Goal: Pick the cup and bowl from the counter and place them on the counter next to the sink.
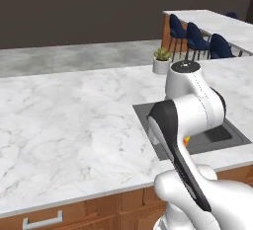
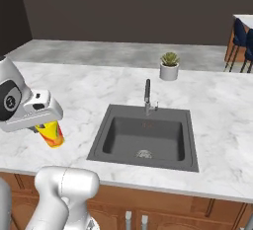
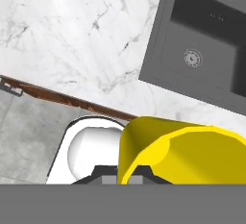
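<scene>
A yellow cup (image 2: 52,134) with red and orange markings hangs under my hand, and my gripper (image 2: 48,125) is shut on its rim. It sits above the white marble counter (image 2: 89,88), just left of the dark grey sink (image 2: 143,135). In the hand view the cup (image 3: 182,151) fills the lower right, over the counter's front edge, with the sink (image 3: 206,50) at the upper right. A sliver of the cup (image 1: 187,139) peeks from behind the arm in the left base view. The bowl is out of view.
A slim dark faucet (image 2: 147,95) stands behind the basin. A small white plant pot (image 2: 169,70) sits further back. Blue chairs (image 1: 197,39) line a second counter at the far right. Brown cabinets (image 1: 99,209) run below the worktop.
</scene>
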You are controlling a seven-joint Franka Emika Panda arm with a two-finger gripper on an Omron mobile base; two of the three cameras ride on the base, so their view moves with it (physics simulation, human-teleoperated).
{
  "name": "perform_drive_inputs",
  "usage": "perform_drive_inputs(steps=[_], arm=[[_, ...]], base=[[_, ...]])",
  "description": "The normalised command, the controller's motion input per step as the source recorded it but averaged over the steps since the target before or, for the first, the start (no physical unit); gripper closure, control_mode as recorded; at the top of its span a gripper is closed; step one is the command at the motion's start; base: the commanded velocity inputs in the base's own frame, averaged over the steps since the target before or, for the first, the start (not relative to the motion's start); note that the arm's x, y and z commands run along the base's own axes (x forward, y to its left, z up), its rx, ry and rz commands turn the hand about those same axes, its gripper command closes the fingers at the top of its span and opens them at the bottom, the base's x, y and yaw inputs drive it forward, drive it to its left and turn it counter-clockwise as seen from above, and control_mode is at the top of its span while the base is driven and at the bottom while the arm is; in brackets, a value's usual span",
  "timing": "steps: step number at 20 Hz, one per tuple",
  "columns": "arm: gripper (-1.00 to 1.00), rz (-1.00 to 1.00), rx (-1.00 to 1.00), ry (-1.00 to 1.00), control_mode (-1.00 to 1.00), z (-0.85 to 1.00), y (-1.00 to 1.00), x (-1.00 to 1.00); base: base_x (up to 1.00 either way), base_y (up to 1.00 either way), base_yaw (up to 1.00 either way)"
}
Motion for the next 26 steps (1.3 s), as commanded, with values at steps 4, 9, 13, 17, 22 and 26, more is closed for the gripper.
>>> perform_drive_inputs(steps=[4,9,13,17,22,26], arm=[[1.00,0.00,0.00,0.00,1.00,0.00,0.00,0.00],[1.00,0.00,0.01,0.00,-1.00,-0.04,0.02,0.00],[1.00,0.16,0.13,-0.04,-1.00,-0.23,0.02,0.13],[1.00,0.20,0.14,-0.09,-1.00,-0.24,0.00,0.20],[1.00,0.15,0.06,-0.04,-1.00,-0.07,0.00,0.21],[1.00,0.02,0.00,0.02,-1.00,0.00,0.11,0.50]], base=[[0.00,0.00,0.00],[0.00,0.00,0.00],[0.00,0.00,0.00],[0.00,0.00,0.00],[0.00,0.00,0.00],[0.00,0.00,0.00]])
